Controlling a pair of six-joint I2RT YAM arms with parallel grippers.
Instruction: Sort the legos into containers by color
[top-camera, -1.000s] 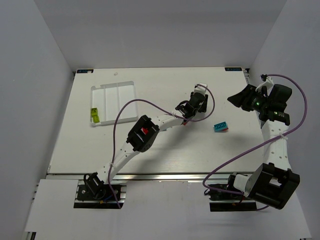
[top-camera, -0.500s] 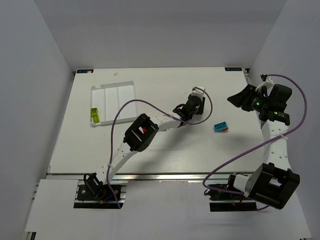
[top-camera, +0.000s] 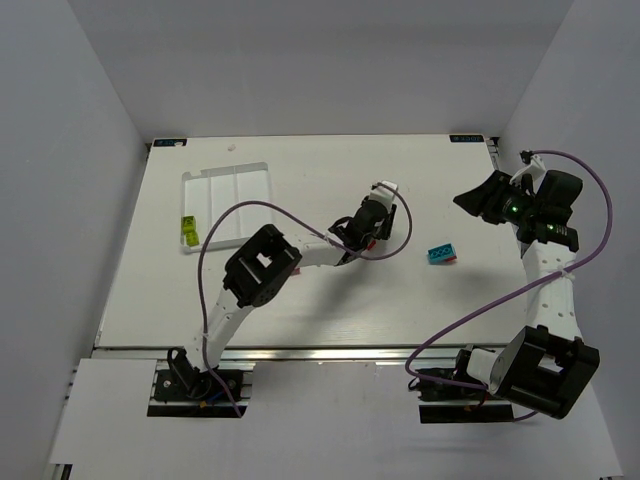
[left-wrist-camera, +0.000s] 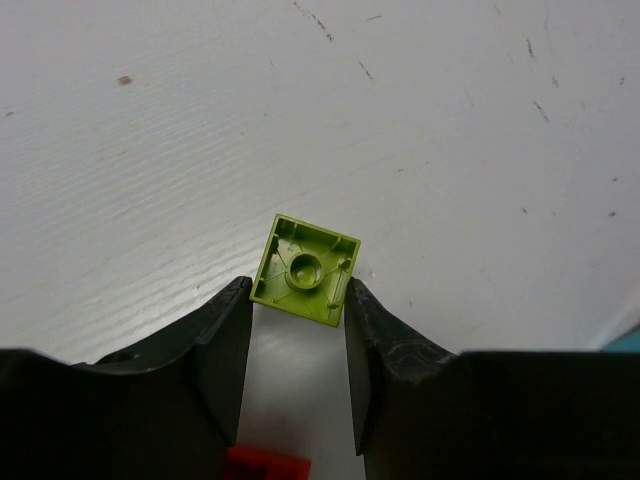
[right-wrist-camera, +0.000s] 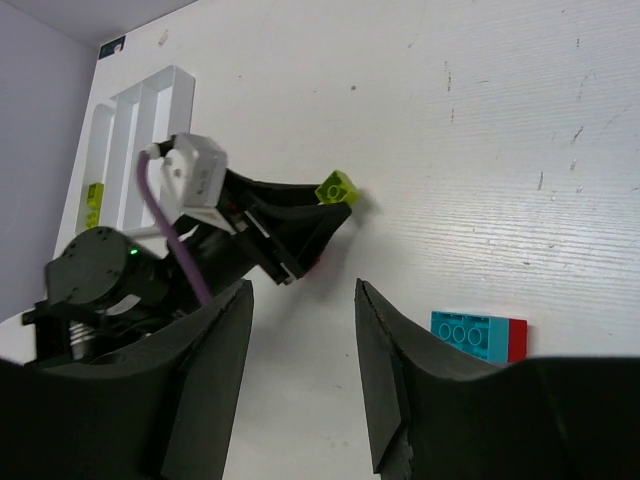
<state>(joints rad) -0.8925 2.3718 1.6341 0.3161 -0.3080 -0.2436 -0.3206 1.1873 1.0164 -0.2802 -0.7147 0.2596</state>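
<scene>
Held item: the yellow-green brick (left-wrist-camera: 305, 268) is pinched across two opposite side walls, with its hollow underside turned to the wrist camera.
Grip depth: the brick sits at the very tips of the fingers (left-wrist-camera: 225, 345). This grip is judged shallow, so the brick may pivot in transit.
Left gripper (left-wrist-camera: 296, 287): its fingers are closed on the yellow-green brick. Whether the brick is clear of the surface (left-wrist-camera: 450, 120) cannot be told.
Location: the brick is at mid-surface in the top view, well apart from any compartment.
Destination: the tray (top-camera: 222, 185) lies at 9 to 10 o'clock from the left gripper. Its leftmost compartment holds a matching brick (top-camera: 188, 231), so that compartment is judged the target.
Step in hand: the yellow-green brick is gripped and not yet deposited. A long carry toward 9 o'clock remains.
Remaining item: the cyan brick (top-camera: 441, 254), which has a red edge, lies flat on the surface near the left gripper at 4 o'clock. It calls for a different compartment.
Right gripper (right-wrist-camera: 300, 300): its fingers are spread with nothing between them. It hovers at 2 o'clock from the cyan brick and is judged parked outside the left arm's path.
</scene>
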